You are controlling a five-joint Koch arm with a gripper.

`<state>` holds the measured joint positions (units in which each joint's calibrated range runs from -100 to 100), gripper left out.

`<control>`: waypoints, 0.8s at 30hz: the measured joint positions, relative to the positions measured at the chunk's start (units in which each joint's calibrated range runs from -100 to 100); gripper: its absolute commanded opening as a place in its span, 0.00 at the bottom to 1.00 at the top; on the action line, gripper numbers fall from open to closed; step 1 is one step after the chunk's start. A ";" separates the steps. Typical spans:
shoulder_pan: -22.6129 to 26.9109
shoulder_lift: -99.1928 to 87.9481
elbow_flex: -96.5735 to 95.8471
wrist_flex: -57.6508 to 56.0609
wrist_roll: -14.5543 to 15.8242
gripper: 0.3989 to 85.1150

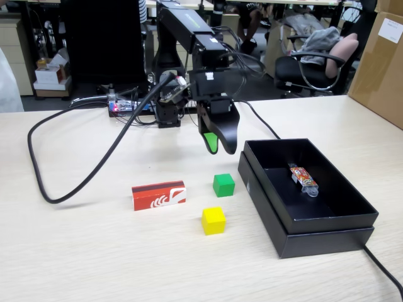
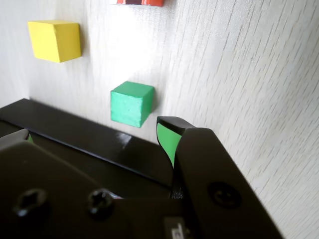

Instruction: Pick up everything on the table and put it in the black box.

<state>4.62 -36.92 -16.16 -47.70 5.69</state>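
While the arm hangs above it, the desk [image 1: 75,251] spreads widest of all, a pale beige top with fine wood grain that shows plainly in the wrist view. Next in size is the black box [image 1: 334,221], shallow, rectangular and matte, with a wider rim at its base; it sits at the right of the fixed view and holds a small colourful packet [image 1: 303,178] with a clear end, whose print is too small to read. The red box [image 1: 158,195] lies flat on the desk left of the cubes, long and slim, marked with white swooshes but no legible words. Near it the yellow cube [image 1: 213,220] and the green cube [image 1: 223,185] stand apart from each other, both smooth, the green one just beside the black box wall. Above the green cube hover the fingers [image 1: 217,143], black with a bright green pad [image 2: 167,142]; they are wide open and grip nothing.
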 measured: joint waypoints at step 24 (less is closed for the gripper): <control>0.59 19.00 9.77 -7.48 3.27 0.56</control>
<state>5.20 -17.92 -6.39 -55.18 8.96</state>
